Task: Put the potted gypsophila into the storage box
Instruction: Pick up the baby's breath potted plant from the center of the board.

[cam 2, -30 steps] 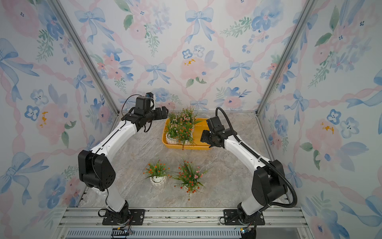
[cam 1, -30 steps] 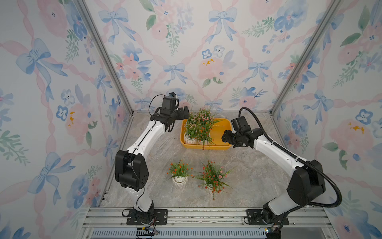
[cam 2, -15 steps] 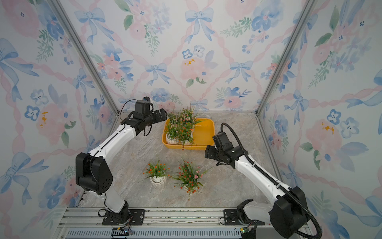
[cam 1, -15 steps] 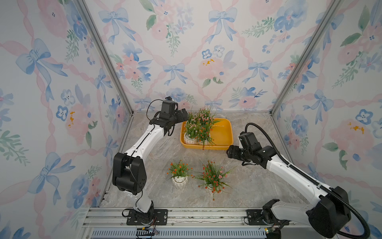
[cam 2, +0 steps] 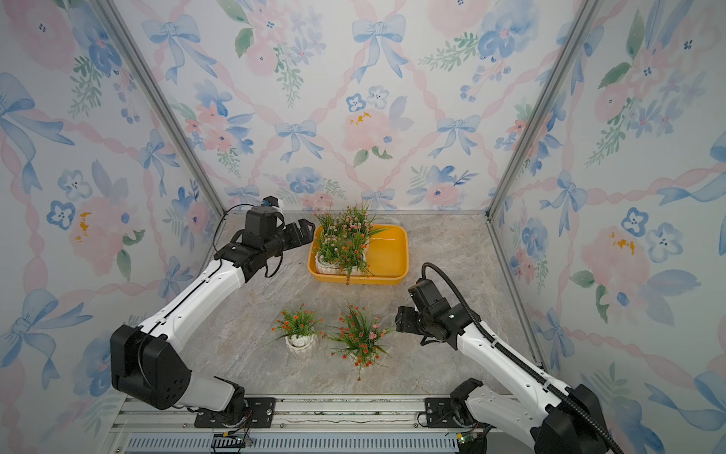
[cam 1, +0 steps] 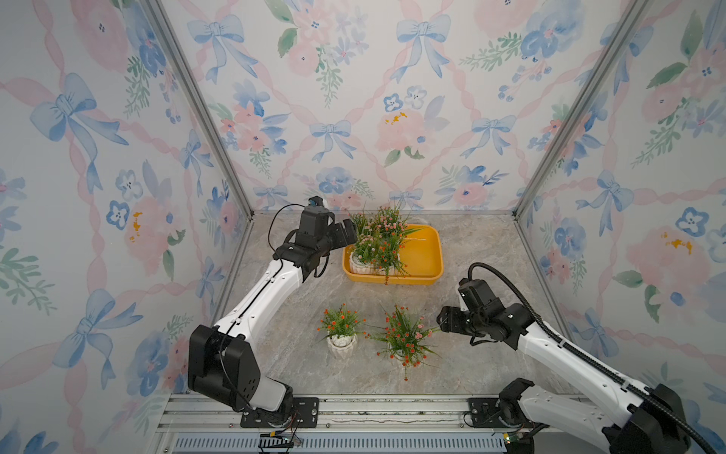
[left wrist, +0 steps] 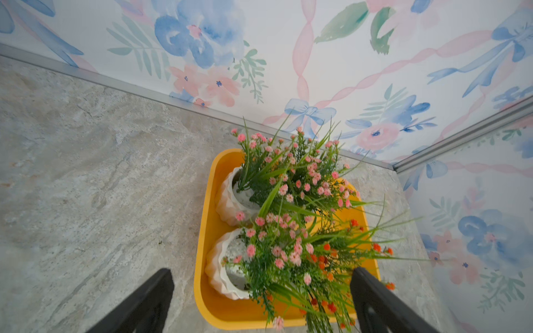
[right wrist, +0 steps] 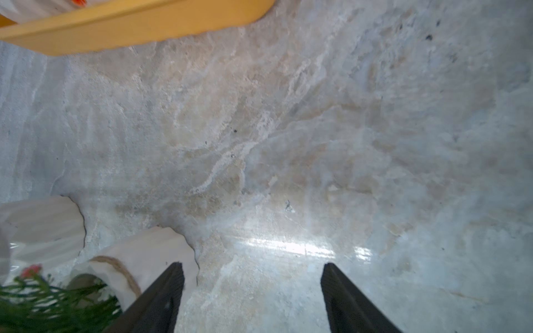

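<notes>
— While the table (cam 1: 491,251) has much free room, the storage box (cam 1: 422,255) at its far side is filled only in one half. Several potted gypsophila (cam 1: 377,251) stand there close together. Where are the others?
— At least two stand on the table, nearer the front: an orange-flowered pot (cam 1: 341,346) and beside it a second pot (right wrist: 150,253), half hidden under wide sprigs (cam 1: 404,334).
— And the grippers?
— The left gripper (cam 1: 349,234) hovers at the box's end, jaws wide, holding nothing. The right gripper (cam 1: 442,320) is also open and empty, just beside those sprigs.
— What may go wrong?
— I think the right jaws could catch only soft sprigs, not the pot; then it tips or slips out. The neighbour stands near and may be knocked over.
</notes>
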`<act>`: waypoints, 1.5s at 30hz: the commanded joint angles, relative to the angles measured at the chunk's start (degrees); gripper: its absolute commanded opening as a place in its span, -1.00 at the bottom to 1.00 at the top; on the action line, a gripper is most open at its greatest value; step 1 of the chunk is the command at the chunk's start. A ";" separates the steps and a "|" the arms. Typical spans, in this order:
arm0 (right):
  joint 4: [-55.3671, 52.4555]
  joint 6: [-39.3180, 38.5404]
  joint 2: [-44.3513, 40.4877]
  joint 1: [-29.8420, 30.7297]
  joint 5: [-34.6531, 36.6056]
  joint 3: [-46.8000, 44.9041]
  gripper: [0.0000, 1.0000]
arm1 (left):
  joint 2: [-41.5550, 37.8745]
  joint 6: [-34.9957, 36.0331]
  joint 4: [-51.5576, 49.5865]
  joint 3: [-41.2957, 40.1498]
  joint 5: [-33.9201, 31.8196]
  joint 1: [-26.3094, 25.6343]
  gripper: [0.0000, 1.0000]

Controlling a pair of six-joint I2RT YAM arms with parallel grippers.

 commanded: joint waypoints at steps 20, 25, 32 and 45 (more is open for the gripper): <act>5.16 40.51 -7.90 33.78 20.19 -13.81 0.52 | -12.41 6.75 -0.39 -13.35 8.06 0.66 0.96; 5.55 47.01 -7.36 41.31 26.60 -14.46 0.52 | -15.29 8.04 -0.37 -15.77 9.06 1.63 0.96; 10.87 47.19 -8.32 41.77 34.09 -13.86 0.54 | -16.41 8.34 -0.31 -16.47 10.23 1.90 0.96; 10.62 44.46 -4.79 41.43 27.26 -10.68 0.52 | -17.67 9.03 -0.36 -18.43 9.42 1.97 0.96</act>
